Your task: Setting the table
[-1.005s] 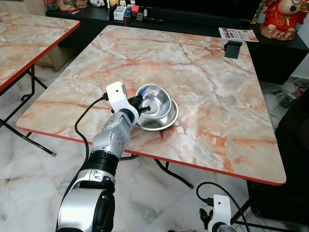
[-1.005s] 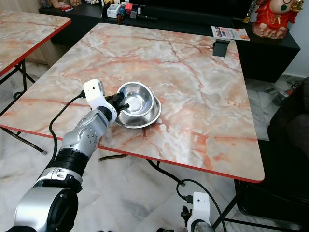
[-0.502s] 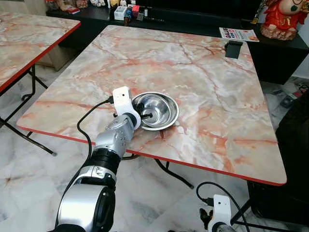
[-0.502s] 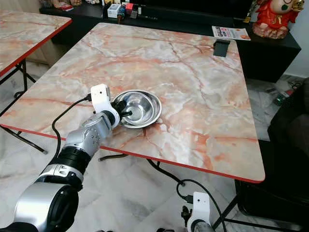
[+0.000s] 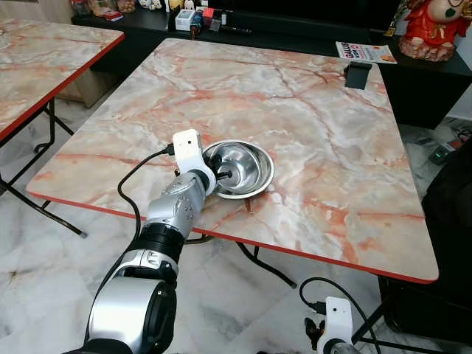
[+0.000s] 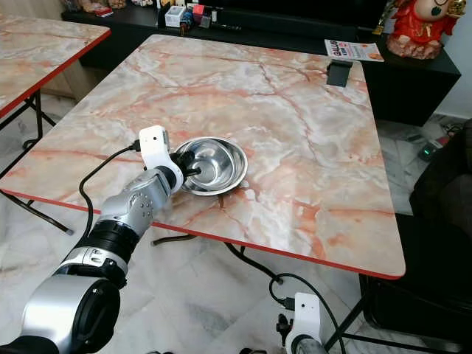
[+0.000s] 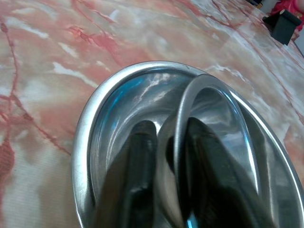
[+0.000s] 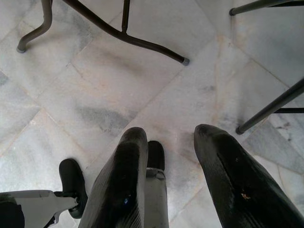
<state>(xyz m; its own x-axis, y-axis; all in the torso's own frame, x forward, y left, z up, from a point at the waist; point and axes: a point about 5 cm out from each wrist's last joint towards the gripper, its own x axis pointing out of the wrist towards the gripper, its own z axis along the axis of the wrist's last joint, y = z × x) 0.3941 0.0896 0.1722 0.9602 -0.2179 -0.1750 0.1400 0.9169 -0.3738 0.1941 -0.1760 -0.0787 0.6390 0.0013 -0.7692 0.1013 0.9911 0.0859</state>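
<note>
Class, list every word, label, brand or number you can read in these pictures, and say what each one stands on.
Magazine or leaflet on the black cabinet behind the table: printed heading, too small and blurred to read.
Small boxes on that cabinet: labels too small to read.
Steel bowls, left gripper: no text.

My left pincer reaching into the shiny metal bowls, bowls sitting near the front edge of the pink marble tabletop, small black stand far back, another tabletop off to my left
</note>
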